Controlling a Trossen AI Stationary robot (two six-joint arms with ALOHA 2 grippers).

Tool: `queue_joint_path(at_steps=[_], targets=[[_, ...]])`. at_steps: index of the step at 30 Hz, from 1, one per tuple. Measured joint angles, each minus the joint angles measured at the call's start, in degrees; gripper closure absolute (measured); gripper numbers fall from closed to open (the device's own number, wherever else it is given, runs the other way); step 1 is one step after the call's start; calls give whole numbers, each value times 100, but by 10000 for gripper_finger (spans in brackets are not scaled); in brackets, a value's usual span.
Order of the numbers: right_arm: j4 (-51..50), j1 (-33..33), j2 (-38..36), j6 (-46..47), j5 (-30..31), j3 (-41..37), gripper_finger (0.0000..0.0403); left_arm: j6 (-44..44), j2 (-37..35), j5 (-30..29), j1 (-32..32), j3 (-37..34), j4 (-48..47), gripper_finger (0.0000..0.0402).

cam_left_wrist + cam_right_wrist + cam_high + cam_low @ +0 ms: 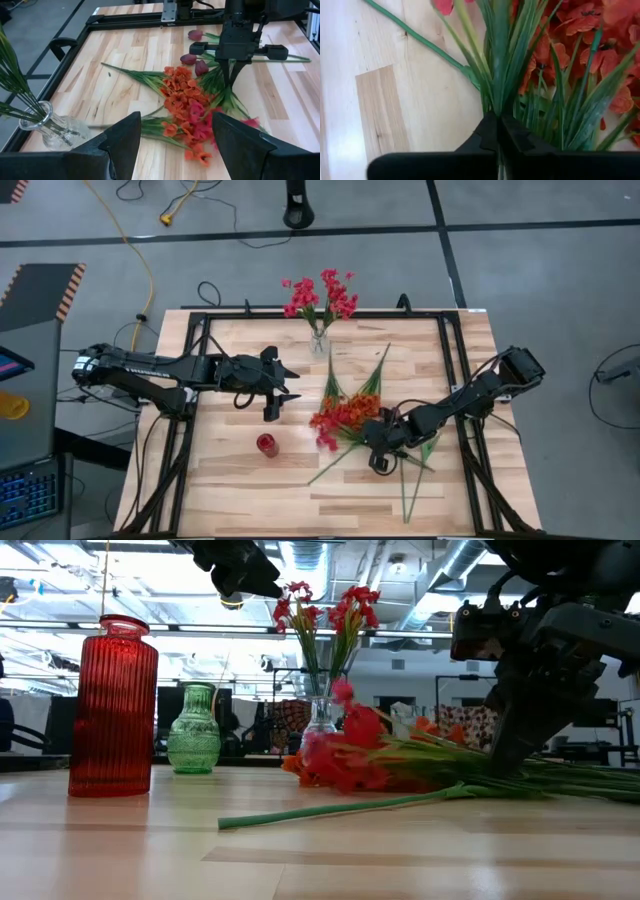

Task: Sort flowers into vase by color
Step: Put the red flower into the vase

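Orange and pink-red flowers [345,417] (lying heaped)

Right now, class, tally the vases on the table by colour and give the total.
Red vase: 1
Green vase: 1
Clear glass vase: 1
Total: 3

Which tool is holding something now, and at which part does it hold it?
The right tool is shut on green stems of the flowers in the pile, just below the orange blossoms. The left tool is open and holds nothing.
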Motion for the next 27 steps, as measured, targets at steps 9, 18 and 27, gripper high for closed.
queue_joint_path(at_steps=[9, 18, 27], targets=[[-5, -2, -291, -4, 0, -2, 366, 48, 2, 0, 0, 0, 258, 169], [-2, -9, -1183, -20, 37, -2, 372, 62, -94, 0, 0, 0, 428, 169], [7, -292, -2230, -279, 894, -2, 372, 10, -691, 0, 0, 0, 433, 169]])
